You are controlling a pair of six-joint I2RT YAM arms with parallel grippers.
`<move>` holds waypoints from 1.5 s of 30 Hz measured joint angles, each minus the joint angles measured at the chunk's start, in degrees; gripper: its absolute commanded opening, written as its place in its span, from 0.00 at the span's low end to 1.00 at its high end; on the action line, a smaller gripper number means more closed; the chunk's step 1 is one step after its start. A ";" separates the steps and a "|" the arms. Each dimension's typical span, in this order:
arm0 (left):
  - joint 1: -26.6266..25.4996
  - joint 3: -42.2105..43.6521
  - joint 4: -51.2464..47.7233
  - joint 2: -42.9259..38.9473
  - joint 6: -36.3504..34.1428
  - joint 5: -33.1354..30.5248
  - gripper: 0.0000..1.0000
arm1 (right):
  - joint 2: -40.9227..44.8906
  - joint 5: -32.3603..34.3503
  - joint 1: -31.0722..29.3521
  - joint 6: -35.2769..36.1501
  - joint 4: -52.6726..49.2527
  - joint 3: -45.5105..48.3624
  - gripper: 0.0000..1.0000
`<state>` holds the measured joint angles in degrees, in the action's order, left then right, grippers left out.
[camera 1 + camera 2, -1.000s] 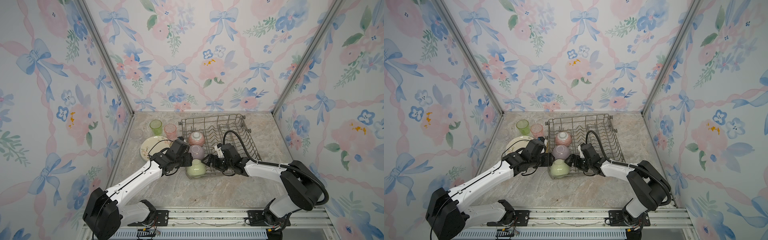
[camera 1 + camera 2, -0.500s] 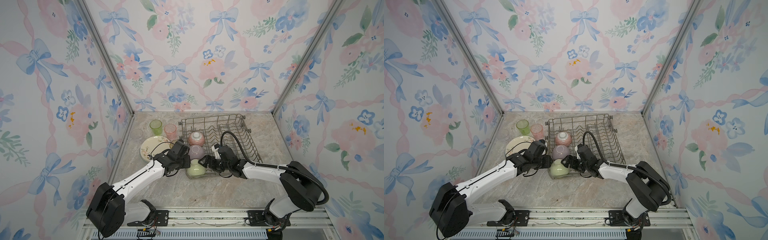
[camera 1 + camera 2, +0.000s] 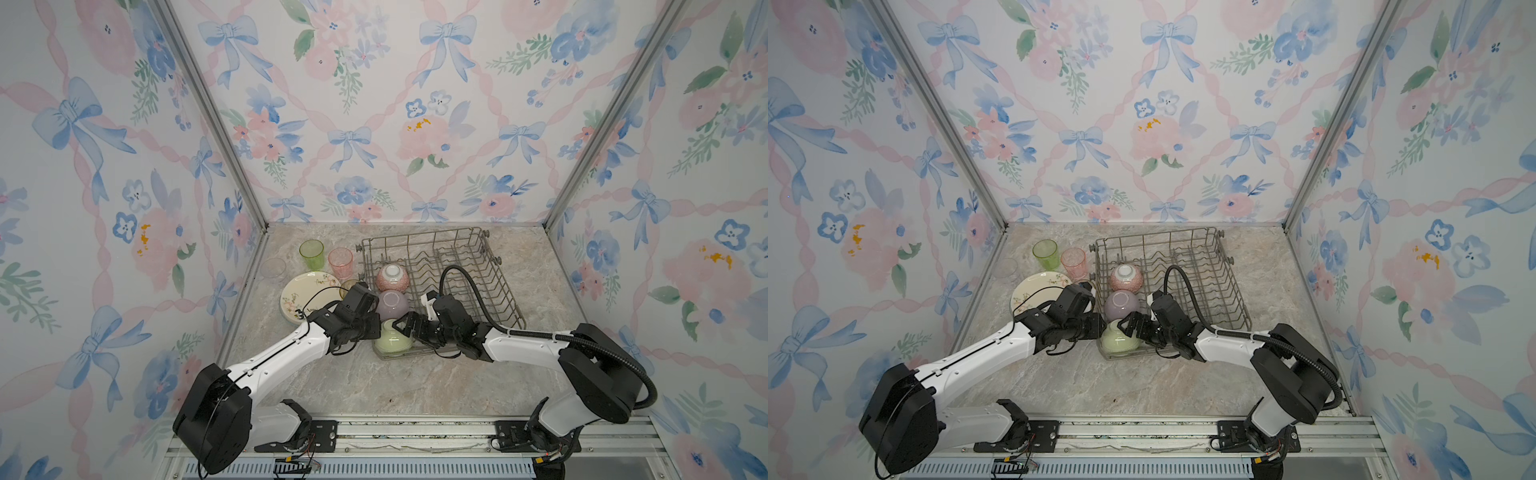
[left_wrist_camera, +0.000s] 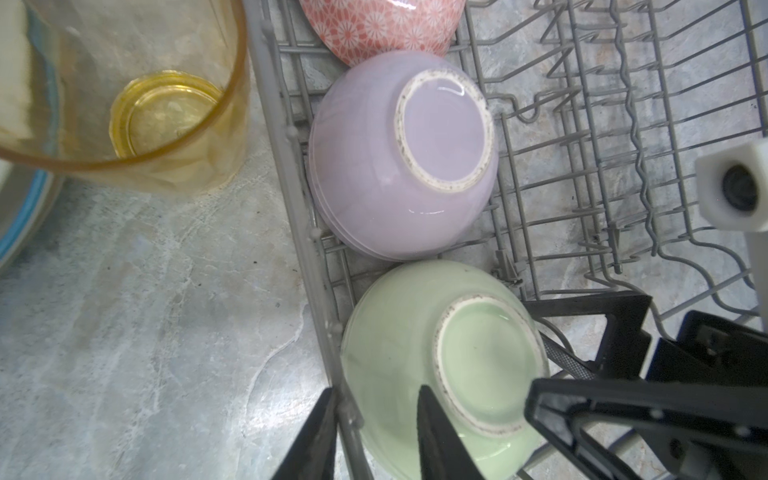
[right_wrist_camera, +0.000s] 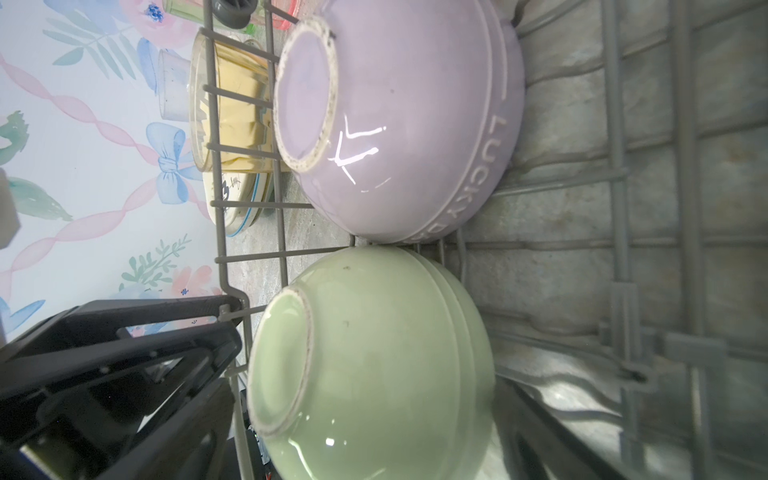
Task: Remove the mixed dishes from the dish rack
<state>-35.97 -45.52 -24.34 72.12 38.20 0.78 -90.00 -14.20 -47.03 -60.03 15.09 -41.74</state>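
Both top views: dish rack (image 3: 419,235) on marble-look tabletop (image 3: 374,382), floral wallpaper (image 3: 374,124) around; plates (image 3: 305,291), tumblers (image 3: 311,254) left of it; green bowl (image 3: 392,338) in near-left corner | Left wrist: left gripper (image 4: 376,415) narrow, astride rack wall and bowl side, grip unclear; right gripper (image 4: 536,353) wide open | Right wrist: lilac bowl (image 5: 407,124) just beside.

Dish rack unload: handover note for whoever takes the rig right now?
Left gripper: partly closed astride the dish rack's left wall near its front corner, beside the green bowl; firm grip unclear.
Right gripper: open, jaws either side of the green bowl, not closed.
Done: green tumbler, pink tumbler, clear tumbler, amber tumbler and stacked plates stand on the table left of the rack.
To do: pink bowl, lilac bowl, green bowl, all upside down in the rack.
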 measured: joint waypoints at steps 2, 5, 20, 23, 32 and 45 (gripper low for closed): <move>0.00 0.00 -0.07 0.00 0.00 0.15 0.33 | 0.09 1.22 -0.07 1.07 -4.02 -1.40 0.97; 0.00 0.00 -0.13 0.00 -0.02 0.17 0.32 | 0.13 2.73 -0.35 2.47 -9.16 -3.37 0.97; 0.39 0.61 0.52 0.70 -0.24 0.37 0.30 | -2.86 0.02 -0.68 0.72 -7.04 -4.61 0.97; 0.39 0.63 0.63 0.92 -0.24 0.44 0.29 | -3.23 -0.50 -0.72 -0.35 -5.79 -4.52 0.97; 0.50 0.63 0.68 0.92 -0.28 0.42 0.29 | -3.69 -0.94 -0.70 -4.09 -1.46 -3.34 0.98; 0.50 0.90 0.72 0.92 -0.48 0.61 0.29 | -1.38 -0.48 -0.76 -3.91 -3.72 -3.23 0.81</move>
<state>-35.46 -44.62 -23.62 73.03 37.71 1.39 -91.37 -14.68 -47.79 -63.94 11.38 -44.97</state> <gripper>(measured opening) 0.287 0.849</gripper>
